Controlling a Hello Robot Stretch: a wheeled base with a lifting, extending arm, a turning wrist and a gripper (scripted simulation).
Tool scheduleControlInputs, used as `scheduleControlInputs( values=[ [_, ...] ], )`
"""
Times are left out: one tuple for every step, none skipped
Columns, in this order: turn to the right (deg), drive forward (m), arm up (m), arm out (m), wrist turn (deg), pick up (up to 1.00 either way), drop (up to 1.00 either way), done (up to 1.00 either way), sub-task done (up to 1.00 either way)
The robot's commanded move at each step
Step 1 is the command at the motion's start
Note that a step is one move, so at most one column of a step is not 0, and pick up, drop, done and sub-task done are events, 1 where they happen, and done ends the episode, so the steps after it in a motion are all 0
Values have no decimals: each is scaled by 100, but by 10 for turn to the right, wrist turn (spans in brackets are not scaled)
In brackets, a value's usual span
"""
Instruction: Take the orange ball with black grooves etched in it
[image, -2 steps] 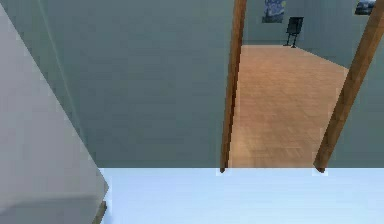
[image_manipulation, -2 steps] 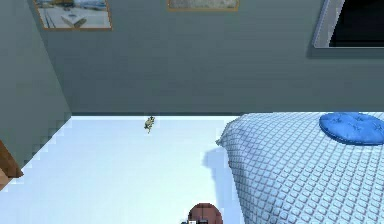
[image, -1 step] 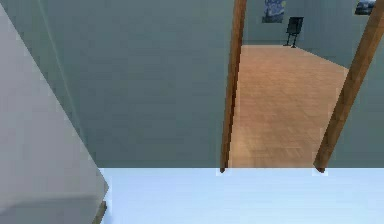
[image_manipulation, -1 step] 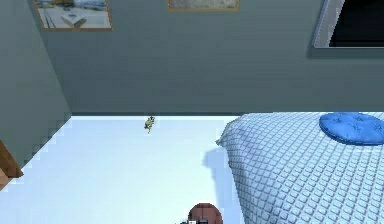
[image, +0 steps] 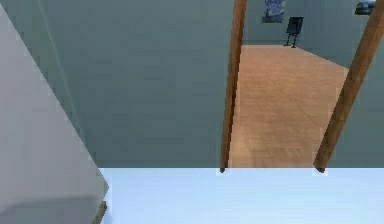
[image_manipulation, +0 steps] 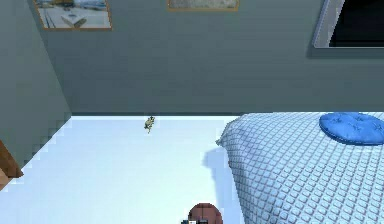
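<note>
A round brownish-orange ball (image_manipulation: 203, 214) sits at the arm side view's bottom edge, just right of the middle, cut off by the frame; its grooves are too small to make out. Touching its left side is a small dark-and-white bit, apparently the gripper (image_manipulation: 189, 219); whether it grips the ball or stands released cannot be told. Around them lies pale floor (image_manipulation: 120, 170). To the right is a bed (image_manipulation: 300, 165) with a quilted cover and a blue round cushion (image_manipulation: 352, 126). A tiny object (image_manipulation: 150, 123) lies by the blue-grey wall (image_manipulation: 200, 70), under two framed pictures (image_manipulation: 73, 14). The forward view shows a wooden door frame (image: 233, 85) opening onto wood flooring (image: 280, 110)
</note>
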Motion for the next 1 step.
scheduleControlInputs(
  values=[
    [0, 0, 0, 0, 450, 0, 0, 0, 0]
  ],
)
